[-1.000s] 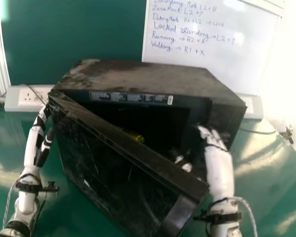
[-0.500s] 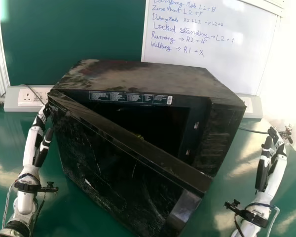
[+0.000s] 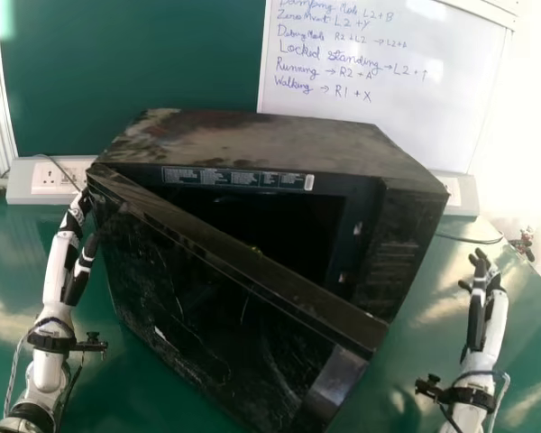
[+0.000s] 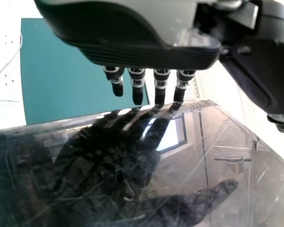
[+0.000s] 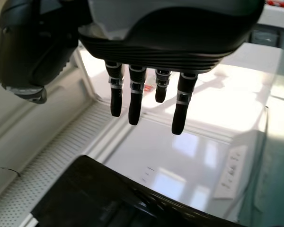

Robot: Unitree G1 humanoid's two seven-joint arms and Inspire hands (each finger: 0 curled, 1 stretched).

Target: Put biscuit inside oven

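Green table (image 3: 9,262) carries the lot. Green board (image 3: 135,72) stands behind it, whiteboard (image 3: 379,108) with handwriting to the right of that. Black oven (image 3: 270,135) sits mid-table, top scuffed. Its door (image 3: 198,307) is ajar: free end out toward the robot, other end at the oven's left front edge. Scratches all over the door face.

Left hand (image 3: 61,254) is at the oven's left front corner by the door. Fingers straight, holding nothing, tips right at the glossy surface; can't tell if they touch. Right hand (image 3: 496,311) is over the table on the right, well apart from the oven. Fingers extended, loosely spread, nothing in them.

Pale label strip (image 3: 234,179) runs above the oven opening. Biscuit (image 3: 256,251): small yellow bit showing inside the oven, just above the door's top edge. Rest hidden by the door.
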